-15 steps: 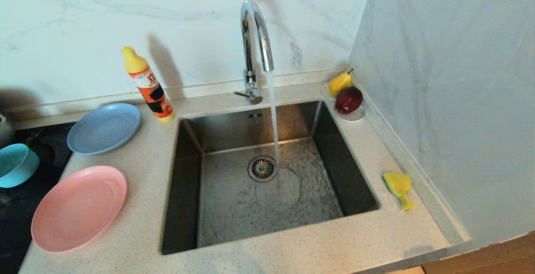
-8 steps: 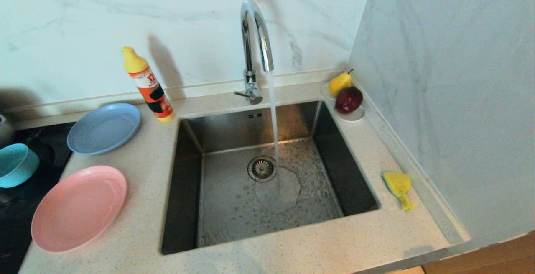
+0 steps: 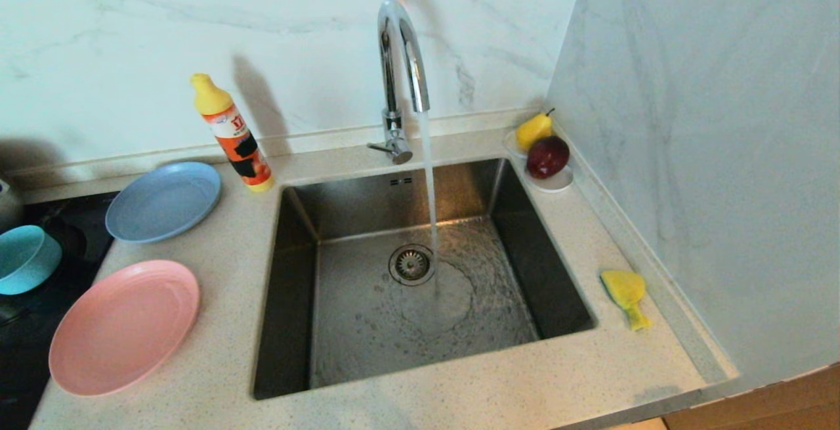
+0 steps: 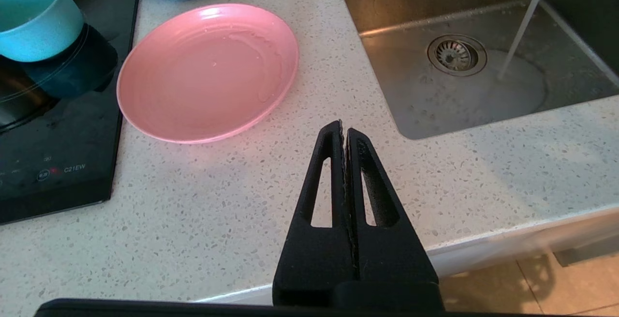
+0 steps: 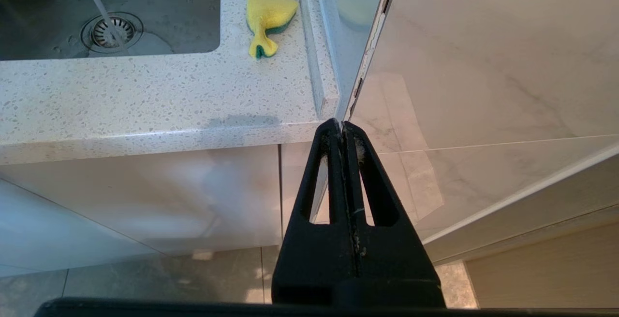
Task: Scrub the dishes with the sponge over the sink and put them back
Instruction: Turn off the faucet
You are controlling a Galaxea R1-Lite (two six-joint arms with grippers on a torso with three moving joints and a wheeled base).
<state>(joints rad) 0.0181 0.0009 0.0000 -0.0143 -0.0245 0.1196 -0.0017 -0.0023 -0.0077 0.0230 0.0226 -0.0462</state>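
The right gripper [image 5: 343,126] was closed, its two fingers pressed together with nothing between them, and it hung in front of the counter's front edge, well above the height of the counter top, near the corner where the counter [image 5: 145,99] met the side wall. The left gripper [image 4: 344,128] was closed and empty as well, and it stood above the front part of the counter, between the pink plate [image 4: 208,72] and the sink [image 4: 396,113].

The sponge [image 5: 268,19] lay flat on the counter on the right of the sink, just beside the raised strip along the wall, and well apart from the right gripper. From that gripper it lay forward and a little toward the sink. It was clearly nearer to the right arm; the left arm would have to cross the whole sink.

The sponge had a wide yellow body and a narrow tail. Its long axis ran about from the back wall to the front edge, with the tail pointing to the front edge. In my judgement, the right gripper must first open and move forward over the counter edge.

The blue plate [image 3: 164,200] and the small bowl [image 3: 23,259] waited on the left side. Water ran from the tap [image 3: 400,69].
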